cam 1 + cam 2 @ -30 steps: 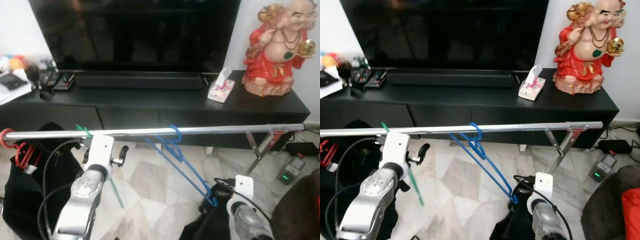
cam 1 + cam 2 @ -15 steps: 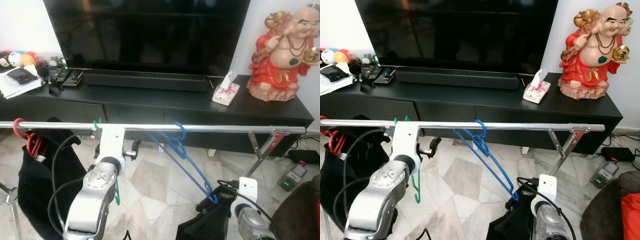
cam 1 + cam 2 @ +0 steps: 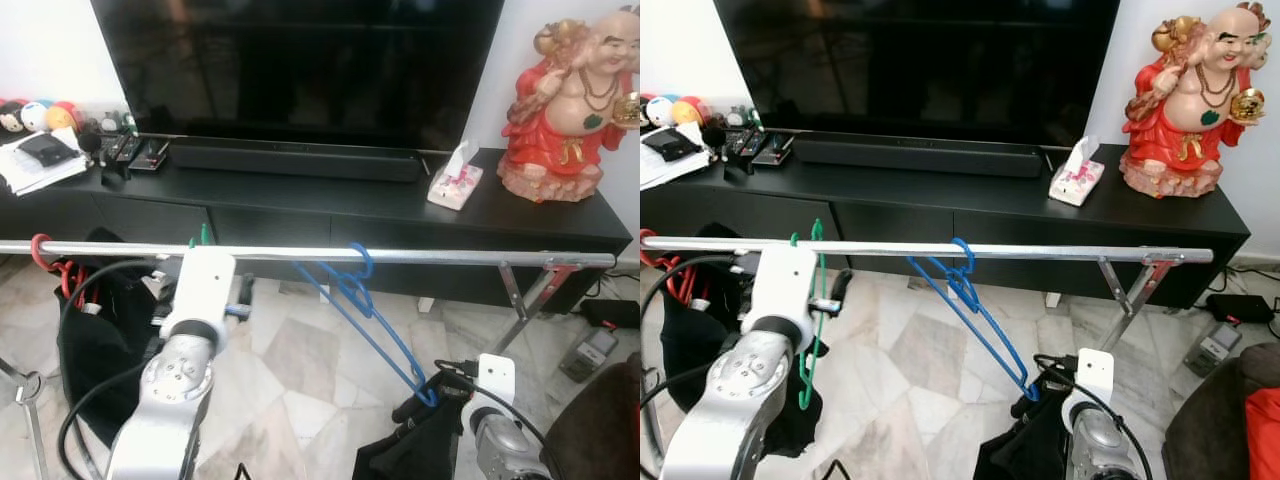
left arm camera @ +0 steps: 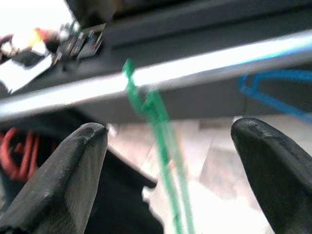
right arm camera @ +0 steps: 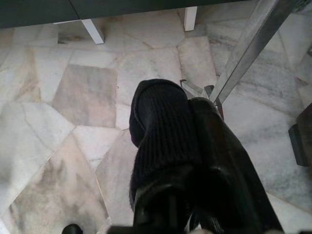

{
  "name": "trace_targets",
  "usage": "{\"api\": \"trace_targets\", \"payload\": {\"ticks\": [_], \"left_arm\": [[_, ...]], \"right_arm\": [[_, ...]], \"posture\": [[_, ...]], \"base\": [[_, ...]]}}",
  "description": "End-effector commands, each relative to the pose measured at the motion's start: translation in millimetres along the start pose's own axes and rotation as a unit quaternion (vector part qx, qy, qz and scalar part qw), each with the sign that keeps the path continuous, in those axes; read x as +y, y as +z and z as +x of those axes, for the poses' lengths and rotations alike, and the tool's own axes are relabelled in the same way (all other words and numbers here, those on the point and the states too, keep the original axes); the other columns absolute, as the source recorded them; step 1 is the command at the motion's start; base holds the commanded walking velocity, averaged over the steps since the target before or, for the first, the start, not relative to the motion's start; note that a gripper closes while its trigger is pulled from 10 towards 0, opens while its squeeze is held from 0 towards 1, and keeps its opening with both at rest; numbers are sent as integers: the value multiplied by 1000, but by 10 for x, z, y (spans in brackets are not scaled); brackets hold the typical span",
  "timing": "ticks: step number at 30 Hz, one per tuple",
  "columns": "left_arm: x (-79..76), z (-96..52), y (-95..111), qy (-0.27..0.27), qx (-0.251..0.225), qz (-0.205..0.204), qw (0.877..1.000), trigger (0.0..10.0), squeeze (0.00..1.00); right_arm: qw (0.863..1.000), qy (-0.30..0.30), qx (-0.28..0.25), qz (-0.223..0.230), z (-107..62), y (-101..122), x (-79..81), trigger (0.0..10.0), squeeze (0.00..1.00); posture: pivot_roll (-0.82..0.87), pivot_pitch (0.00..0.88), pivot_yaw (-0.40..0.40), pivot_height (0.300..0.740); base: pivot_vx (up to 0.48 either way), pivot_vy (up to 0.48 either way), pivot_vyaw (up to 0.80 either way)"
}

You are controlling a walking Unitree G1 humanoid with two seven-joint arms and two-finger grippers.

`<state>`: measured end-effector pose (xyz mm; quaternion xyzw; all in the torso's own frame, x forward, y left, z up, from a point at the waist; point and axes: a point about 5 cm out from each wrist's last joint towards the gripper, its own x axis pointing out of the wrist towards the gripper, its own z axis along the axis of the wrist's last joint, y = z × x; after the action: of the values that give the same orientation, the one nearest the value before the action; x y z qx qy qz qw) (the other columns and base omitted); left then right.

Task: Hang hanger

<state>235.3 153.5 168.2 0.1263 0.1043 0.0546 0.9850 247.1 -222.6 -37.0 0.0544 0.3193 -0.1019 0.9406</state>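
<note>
Left gripper (image 4: 168, 146) has its fingers spread wide, the green hanger (image 3: 808, 320) loose between them, hook over the silver rail (image 3: 1040, 252). I'd back straight off without snagging it. Right gripper (image 5: 183, 146) pinches dark cloth (image 5: 161, 131).

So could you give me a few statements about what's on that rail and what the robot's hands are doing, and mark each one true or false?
1. The green hanger has its hook over the metal rail. True.
2. The left gripper is clamped shut on the green hanger. False: its fingers stand wide apart, with the hanger between them untouched.
3. A blue hanger hangs on the rail, to the robot's right of the green one. True.
4. The right gripper is raised to the rail. False: it is low, its fingers together, over the marble floor.
5. The tissue box lies on the floor. False: it stands on the black TV cabinet.
</note>
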Motion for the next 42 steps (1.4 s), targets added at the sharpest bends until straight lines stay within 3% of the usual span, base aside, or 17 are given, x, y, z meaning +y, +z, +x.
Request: {"api": "trace_targets", "payload": {"ticks": [1, 7, 11, 21, 34, 35, 36, 37, 42], "left_arm": [[43, -34, 23, 16, 5, -3, 1000, 10000, 0], [74, 69, -80, 16, 60, -48, 997, 10000, 0], [70, 104, -98, 9, 63, -49, 997, 10000, 0], [267, 405, -223, 12, 73, -97, 993, 10000, 0], [259, 685, -419, -64, 77, -77, 992, 10000, 0], [260, 720, -432, -70, 75, -68, 992, 5255, 0], [263, 732, -436, -70, 73, -65, 993, 5255, 0], [268, 745, -432, -69, 71, -63, 993, 0, 0], [300, 802, -383, -71, 56, -54, 994, 0, 0]], "right_arm": [[1000, 2, -10, -4, 15, 67, 0, 10000, 0], [1000, 4, -10, -6, 16, 70, 9, 10000, 0], [1000, 4, -10, -6, 16, 70, 9, 10000, 0], [1000, 6, -10, -7, 18, 74, 13, 10000, 0], [1000, 9, -10, -11, 21, 88, 11, 10000, 0], [1000, 9, -11, -12, 22, 90, 9, 10000, 0], [1000, 9, -11, -12, 22, 91, 8, 10000, 0], [1000, 9, -11, -12, 22, 93, 7, 10000, 0], [1000, 8, -12, -14, 22, 98, -1, 10000, 0]], "posture": [[4, 0, -3, 740], [8, 0, -4, 740], [8, 0, -4, 740], [1, 0, -13, 740], [-8, 0, -21, 740], [-8, 0, -21, 740], [-8, 0, -21, 740], [-13, 0, -21, 740], [-13, 0, -24, 740]], "base": [[0, 0, 0], [0, 0, 0], [0, 0, 0], [0, 0, 0], [0, 0, 0], [0, 0, 0], [0, 0, 0], [0, 0, 0], [0, 0, 0]]}}
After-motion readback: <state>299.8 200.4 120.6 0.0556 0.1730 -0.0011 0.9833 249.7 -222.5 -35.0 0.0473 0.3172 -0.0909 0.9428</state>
